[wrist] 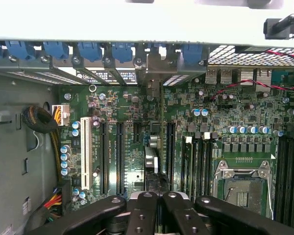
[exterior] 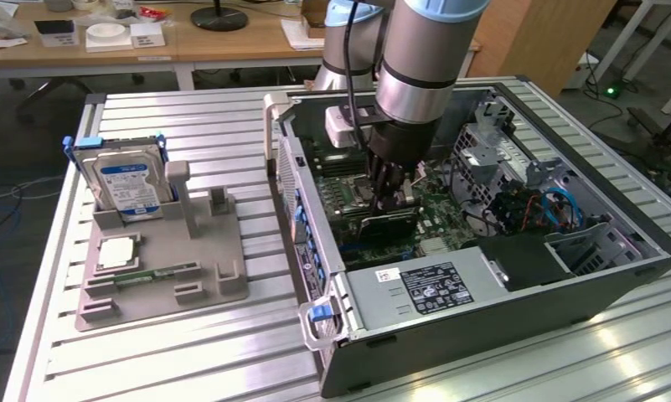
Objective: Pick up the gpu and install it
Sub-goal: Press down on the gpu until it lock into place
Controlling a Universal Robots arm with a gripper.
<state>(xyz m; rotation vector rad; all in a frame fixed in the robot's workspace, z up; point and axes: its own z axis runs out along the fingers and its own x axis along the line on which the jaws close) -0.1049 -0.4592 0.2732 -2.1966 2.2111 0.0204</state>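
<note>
The gpu [exterior: 382,224] stands on edge inside the open computer case, down on the green motherboard [exterior: 447,219]. In the wrist view the gpu [wrist: 153,155] shows edge-on along an expansion slot, its pale bracket at the case's rear wall. My gripper [exterior: 391,199] reaches straight down into the case, directly over the card. Its black fingers [wrist: 146,204] are shut together right over the card's upper edge. I cannot tell whether they pinch that edge or only rest on it.
A grey parts holder [exterior: 162,260] stands at the exterior view's left with a silver hard drive [exterior: 126,184], a processor chip [exterior: 121,251] and a memory stick [exterior: 145,276]. The power supply [exterior: 425,289] and the cabled drive bay [exterior: 536,209] crowd the case. The processor socket [wrist: 242,183] lies beside the slots.
</note>
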